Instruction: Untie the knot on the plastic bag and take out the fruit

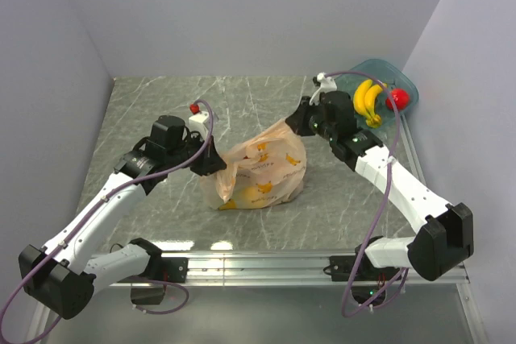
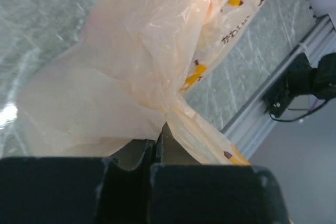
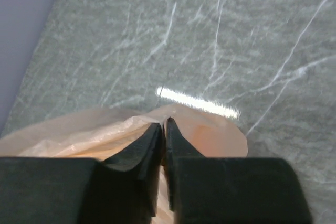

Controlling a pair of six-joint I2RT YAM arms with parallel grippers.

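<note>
The pale orange plastic bag point(image 1: 258, 168) with small orange marks lies in the middle of the table, stretched between both grippers. My left gripper point(image 1: 214, 163) is shut on the bag's left edge; in the left wrist view the film point(image 2: 142, 72) bunches into the closed jaws of that gripper point(image 2: 156, 141). My right gripper point(image 1: 297, 121) is shut on the bag's upper right corner; in the right wrist view the plastic point(image 3: 84, 132) is pinched at the tips of that gripper point(image 3: 163, 125). No tied knot shows. Something yellow point(image 1: 262, 189) shows faintly through the bag.
A teal clear tub point(image 1: 385, 94) stands at the back right corner with a bunch of bananas point(image 1: 368, 102) and a red fruit point(image 1: 397, 100) in it. A small white block with a red top point(image 1: 196, 113) sits behind the left arm. Side walls are close.
</note>
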